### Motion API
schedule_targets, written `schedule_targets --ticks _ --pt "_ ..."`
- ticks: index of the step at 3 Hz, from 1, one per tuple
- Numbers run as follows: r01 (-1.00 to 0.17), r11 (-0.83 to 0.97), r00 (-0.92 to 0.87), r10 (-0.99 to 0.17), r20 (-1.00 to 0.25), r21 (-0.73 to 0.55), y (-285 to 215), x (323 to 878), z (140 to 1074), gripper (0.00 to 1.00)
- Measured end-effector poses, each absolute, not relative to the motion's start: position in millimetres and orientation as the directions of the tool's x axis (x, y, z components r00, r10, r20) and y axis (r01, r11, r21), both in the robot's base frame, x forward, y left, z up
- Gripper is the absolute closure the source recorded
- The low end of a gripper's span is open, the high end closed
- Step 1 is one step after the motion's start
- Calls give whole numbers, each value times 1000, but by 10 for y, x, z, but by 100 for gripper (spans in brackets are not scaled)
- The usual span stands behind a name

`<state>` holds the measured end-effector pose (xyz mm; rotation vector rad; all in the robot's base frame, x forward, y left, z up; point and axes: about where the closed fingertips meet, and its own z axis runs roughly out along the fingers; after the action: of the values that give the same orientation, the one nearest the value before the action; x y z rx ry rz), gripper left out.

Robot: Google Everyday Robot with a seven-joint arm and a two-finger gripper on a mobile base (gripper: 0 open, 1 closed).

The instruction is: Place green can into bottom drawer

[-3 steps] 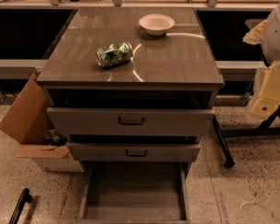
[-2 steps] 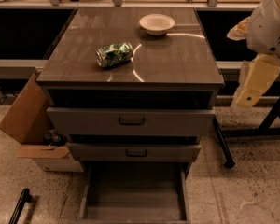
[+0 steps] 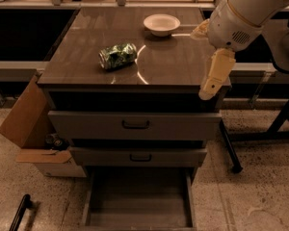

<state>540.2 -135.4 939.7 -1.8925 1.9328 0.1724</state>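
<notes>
The brown table (image 3: 173,66) fills the middle of the view, its flat top glossy with a curved streak of reflected light. Below its front edge the bottom drawer (image 3: 139,206) stands pulled out, its plain floor bare. The white robot arm (image 3: 245,8) reaches in from the top right, over the table's right edge. Two grey drawer fronts, the upper drawer front (image 3: 86,125) and the lower drawer front (image 3: 96,156), sit closed beneath the tabletop. A cardboard box (image 3: 24,117) leans beside the table's left edge. A white bowl (image 3: 161,24) rests near the back edge. The green can (image 3: 118,56) lies on its side on the tabletop, left of centre. The gripper (image 3: 214,76) hangs over the right front corner, well apart from the can; it is open.
</notes>
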Motion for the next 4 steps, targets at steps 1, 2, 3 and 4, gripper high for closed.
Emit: schedule_targets --ticks 1,2,3,4 --pt "-977 62 22 -924 -383 -205 -1354 5404 9397 0" --pt "-968 26 78 -914 -398 -249 -1265 5618 9365 0" --pt "-953 -26 154 -900 -408 -303 -1152 5900 9370 0" --pt "-942 -82 215 -892 -398 -326 -962 6185 9326 0"
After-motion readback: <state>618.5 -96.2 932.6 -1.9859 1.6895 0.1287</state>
